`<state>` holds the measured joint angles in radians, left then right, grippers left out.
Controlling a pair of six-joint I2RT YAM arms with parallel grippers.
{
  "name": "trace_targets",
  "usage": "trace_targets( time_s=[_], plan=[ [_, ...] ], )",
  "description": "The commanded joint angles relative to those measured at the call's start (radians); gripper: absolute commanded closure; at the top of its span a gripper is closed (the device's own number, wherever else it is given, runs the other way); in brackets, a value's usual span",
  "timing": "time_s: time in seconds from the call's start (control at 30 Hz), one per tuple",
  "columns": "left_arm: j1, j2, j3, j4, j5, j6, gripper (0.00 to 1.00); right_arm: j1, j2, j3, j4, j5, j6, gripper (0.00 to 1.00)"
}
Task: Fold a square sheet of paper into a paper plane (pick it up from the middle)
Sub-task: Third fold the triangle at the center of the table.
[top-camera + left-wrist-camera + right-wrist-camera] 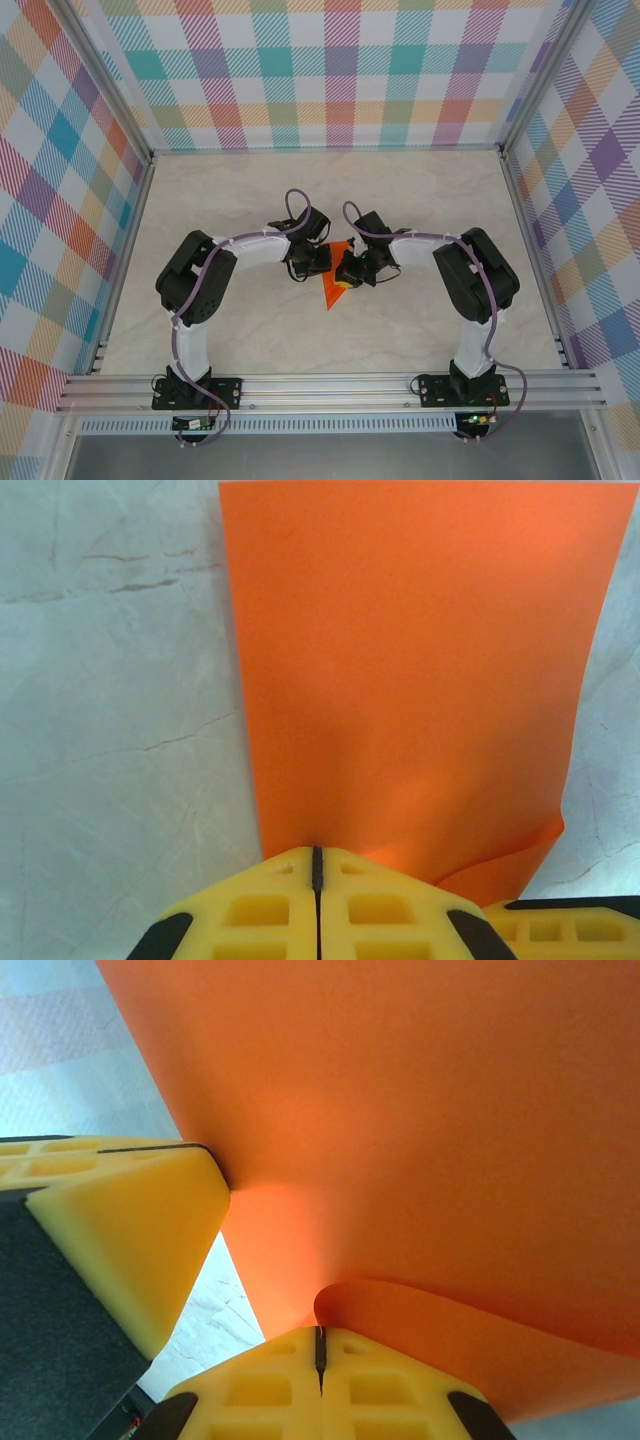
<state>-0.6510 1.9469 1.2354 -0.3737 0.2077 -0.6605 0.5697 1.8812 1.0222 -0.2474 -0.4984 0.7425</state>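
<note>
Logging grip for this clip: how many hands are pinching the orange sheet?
2: left hand and right hand, close together, both shut on the orange sheet.

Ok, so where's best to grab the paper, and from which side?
Probably an edge of the paper, coming in along its plane: it's thin and curls, so only an edge can be pinched. The left gripper and right gripper are shut on it that way.
</note>
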Motion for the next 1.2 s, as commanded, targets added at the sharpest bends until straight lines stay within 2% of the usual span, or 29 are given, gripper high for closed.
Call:
trace_targets(
  time_s=[0.0,0.33,0.53,0.8,0.93,1.03,1.17],
  plan=[
    [0.007,-0.005,0.005,-0.053,0.018,0.016,0.94,0.007,0.025,0.018,-0.011,0.0,-0.023,0.95],
    [0.007,-0.016,0.004,-0.057,0.015,0.016,0.94,0.009,0.038,0.019,-0.015,0.004,-0.023,0.91],
    [0.036,-0.076,-0.014,-0.086,-0.064,-0.004,0.94,0.01,0.046,0.021,-0.027,0.012,-0.025,0.74],
    [0.142,-0.177,-0.112,-0.105,-0.114,-0.044,0.94,0.012,0.052,0.021,-0.032,0.019,-0.025,0.58],
    [0.154,-0.22,-0.14,-0.09,-0.089,-0.034,0.94,0.012,0.049,0.018,-0.03,0.022,-0.028,0.53],
    [0.154,-0.239,-0.168,-0.042,-0.02,-0.034,0.94,0.012,0.047,0.016,-0.035,0.027,-0.034,0.52],
    [0.148,-0.252,-0.206,0.046,0.093,-0.039,0.94,0.012,0.047,0.013,-0.047,0.039,-0.041,0.59]
  ],
)
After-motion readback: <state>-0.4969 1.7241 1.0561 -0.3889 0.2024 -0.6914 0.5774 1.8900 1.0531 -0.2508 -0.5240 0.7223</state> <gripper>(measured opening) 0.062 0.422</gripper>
